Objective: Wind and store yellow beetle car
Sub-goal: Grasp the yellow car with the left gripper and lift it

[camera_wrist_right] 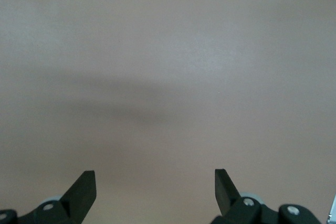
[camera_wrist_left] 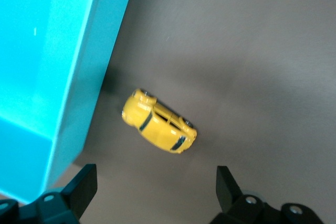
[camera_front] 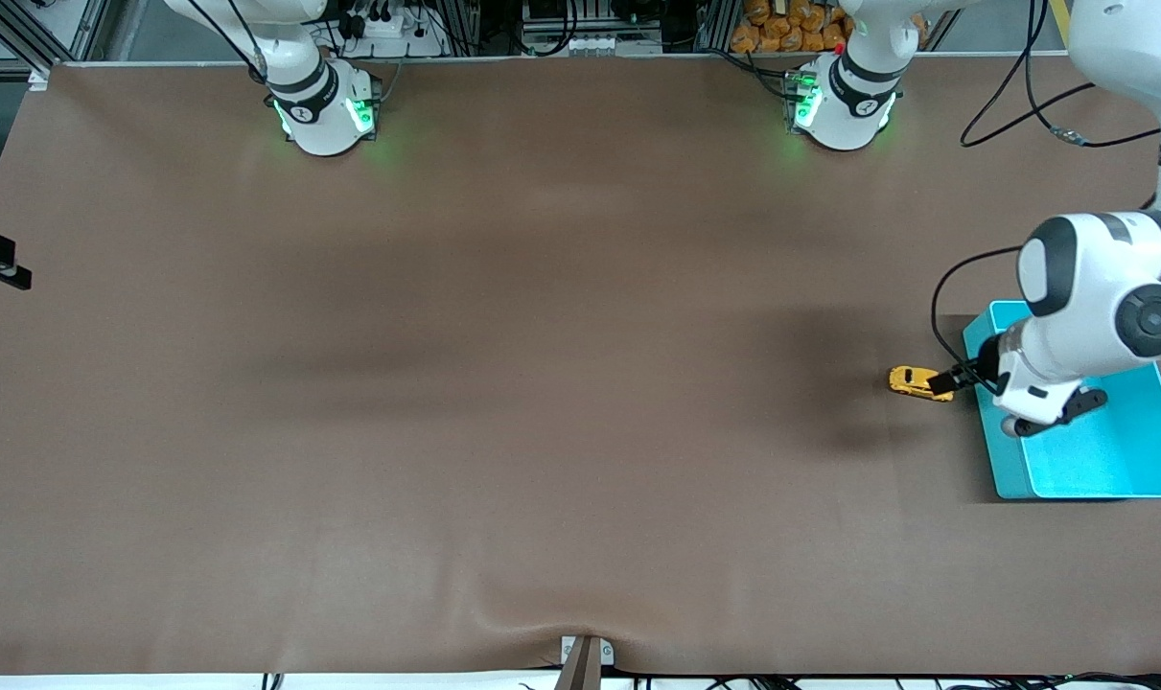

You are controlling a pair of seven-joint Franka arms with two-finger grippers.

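The teal bin [camera_front: 1107,460] sits on the brown table [camera_front: 503,383] at the left arm's end. The yellow beetle car [camera_front: 913,381] lies on the table just beside the bin. The left claw [camera_wrist_left: 156,188] hangs over the car, wide open and holding nothing. The right claw [camera_wrist_right: 155,190] waits, open too, over bare table.

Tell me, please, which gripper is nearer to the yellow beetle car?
Left. The left gripper hovers open right over the yellow beetle car beside the teal bin; the right gripper, also open, waits over bare table, no car in its view.
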